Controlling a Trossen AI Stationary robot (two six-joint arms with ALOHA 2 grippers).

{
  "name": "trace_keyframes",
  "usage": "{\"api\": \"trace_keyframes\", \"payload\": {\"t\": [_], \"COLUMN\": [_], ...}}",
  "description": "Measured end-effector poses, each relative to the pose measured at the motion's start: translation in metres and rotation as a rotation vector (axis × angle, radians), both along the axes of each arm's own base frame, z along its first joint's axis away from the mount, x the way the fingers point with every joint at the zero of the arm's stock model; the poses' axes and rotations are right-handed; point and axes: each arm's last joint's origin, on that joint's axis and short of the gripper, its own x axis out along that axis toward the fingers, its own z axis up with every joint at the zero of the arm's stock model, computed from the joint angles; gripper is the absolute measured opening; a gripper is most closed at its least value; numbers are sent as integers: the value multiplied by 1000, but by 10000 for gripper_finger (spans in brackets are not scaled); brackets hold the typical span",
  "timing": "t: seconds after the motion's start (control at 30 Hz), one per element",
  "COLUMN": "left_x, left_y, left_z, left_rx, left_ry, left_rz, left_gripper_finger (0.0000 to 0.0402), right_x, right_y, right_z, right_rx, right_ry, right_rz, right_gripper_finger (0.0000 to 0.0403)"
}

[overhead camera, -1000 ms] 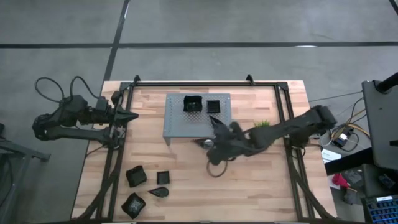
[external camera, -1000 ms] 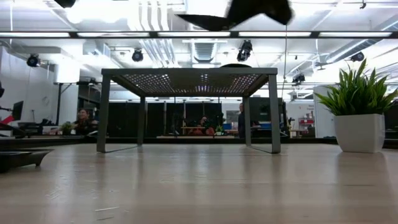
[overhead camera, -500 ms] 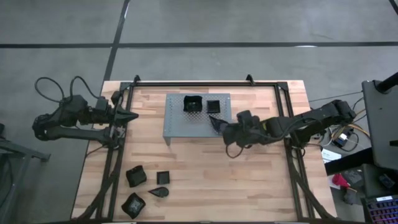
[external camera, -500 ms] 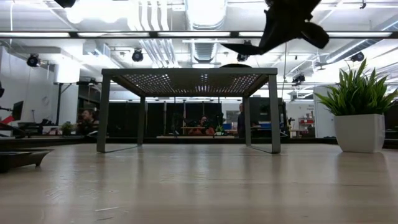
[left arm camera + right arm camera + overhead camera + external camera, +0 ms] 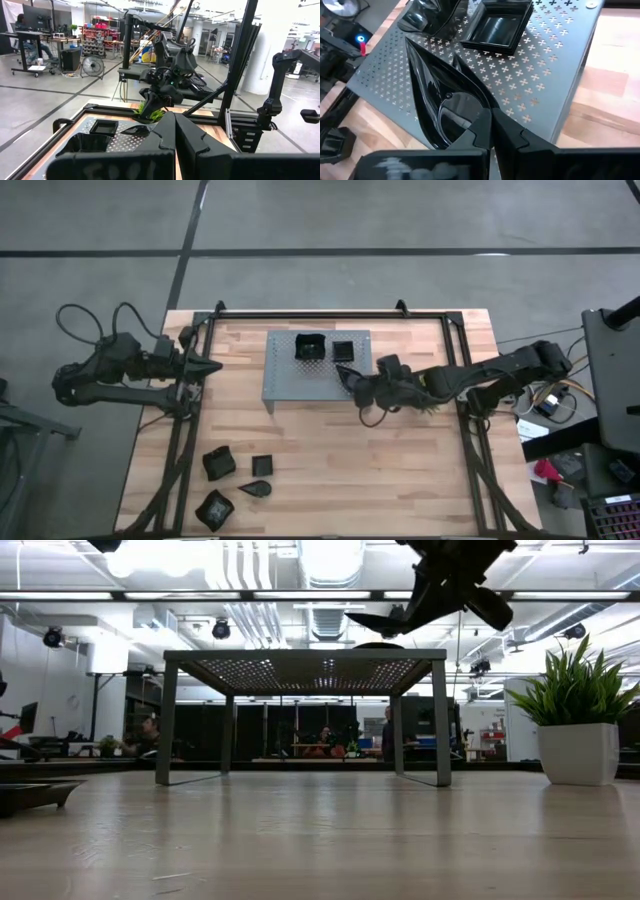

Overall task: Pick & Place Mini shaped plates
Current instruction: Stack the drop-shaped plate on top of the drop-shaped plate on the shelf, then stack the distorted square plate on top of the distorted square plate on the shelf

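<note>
We find the right gripper (image 5: 492, 125) clenched on a leaf plate (image 5: 440, 107), held over the rack's (image 5: 290, 380) right near corner, long axis toward its middle. Left gripper (image 5: 212, 367) idle at worktop's left, jaws closed.

eight mini shaped plates (image 5: 310, 347), one rack (image 5: 285, 380), one plant (image 5: 578, 690)

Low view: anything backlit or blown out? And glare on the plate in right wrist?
Low view: ceiling strip lights blow out, so the right gripper and its teardrop plate read as black silhouettes above the rack. Right wrist view: soft highlights on the glossy teardrop plate, jaws shut on its rim; rack perforations stay crisp.
</note>
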Motion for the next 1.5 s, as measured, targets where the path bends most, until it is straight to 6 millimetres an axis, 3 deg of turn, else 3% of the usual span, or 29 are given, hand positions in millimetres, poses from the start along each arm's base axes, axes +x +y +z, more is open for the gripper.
{"api": "trace_keyframes", "payload": {"t": [0.23,0.7,1.0,1.27,1.4,1.5], "left_x": [0,0,0,0,0,0], "left_y": [0,0,0,0,0,0], "left_z": [0,0,0,0,0,0], "left_rx": [0,0,0,0,0,0], "left_ry": [0,0,0,0,0,0], "left_rz": [0,0,0,0,0,0], "left_gripper_finger": [0,0,0,0,0,0], "right_x": [8,8,8,4,1,-2], "right_y": [-4,-4,-4,0,9,20], "right_z": [-12,-11,-10,5,5,0], "right_rx": [-12,-35,-41,-102,-132,-136], "right_ry": [48,47,49,16,43,41], "right_rz": [-12,-22,-15,73,135,172], "right_gripper_finger": [8,13,88,137,133,95]}}
